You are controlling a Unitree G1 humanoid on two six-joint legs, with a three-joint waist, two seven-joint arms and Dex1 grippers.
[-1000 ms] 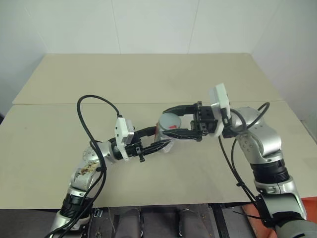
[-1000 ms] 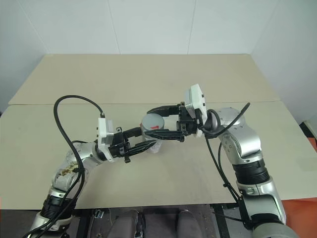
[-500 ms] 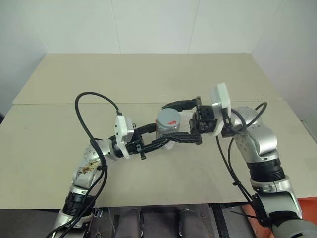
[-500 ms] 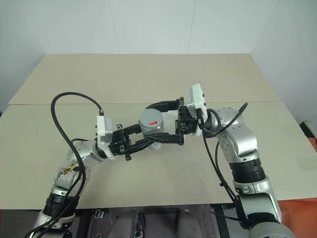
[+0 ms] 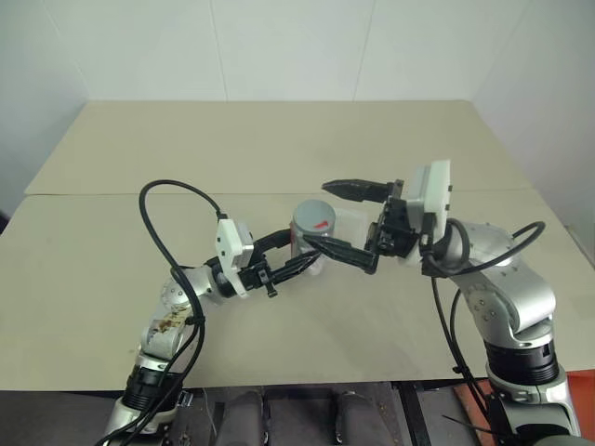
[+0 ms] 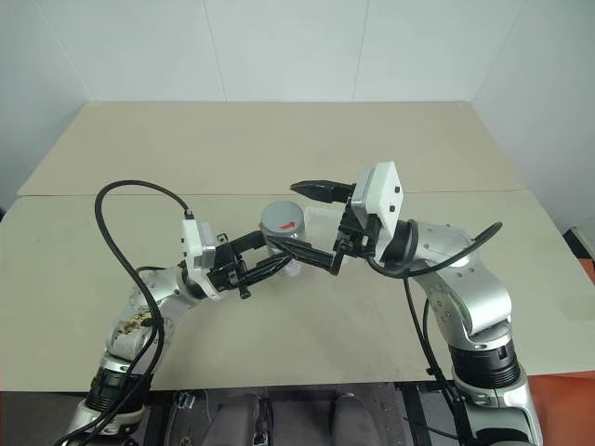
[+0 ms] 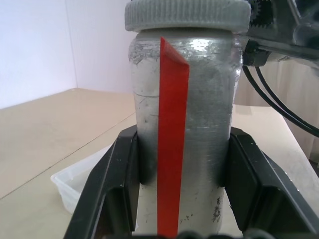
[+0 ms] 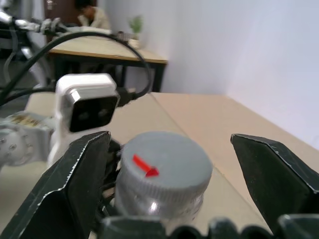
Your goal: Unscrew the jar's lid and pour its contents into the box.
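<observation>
Grey lid (image 5: 313,220) screwed on top of jar (image 7: 182,134), small red mark on its upper face. Jar upright, held above beige table (image 5: 279,149), clamped at its body between the two black fingers (image 7: 117,184) of left gripper (image 5: 296,258), narrow around it. Red strip running down the jar's side, facing the left wrist camera, between the two fingers. Cannot tell the contents through the scuffed, cloudy wall.

Right gripper (image 5: 353,226) spread wide, one finger (image 5: 358,189) above and beyond the lid, the other lower, just beside the jar on the near side. Seen from the right wrist, lid lying between the two spread fingers with clear gaps on both sides, touching neither. Right gripper coming in from the robot's right, left gripper from the robot's left, both meeting over the middle of the table.

Clear whitish box (image 5: 349,221) resting on the table just behind the jar, toward the right gripper, partly hidden by the fingers. One corner of the box also visible low beside the jar in the left wrist view. Black cable (image 5: 167,214) looping up from the left forearm. Seated person (image 8: 89,12) at a far desk with a small plant, in the background of the right wrist view.
</observation>
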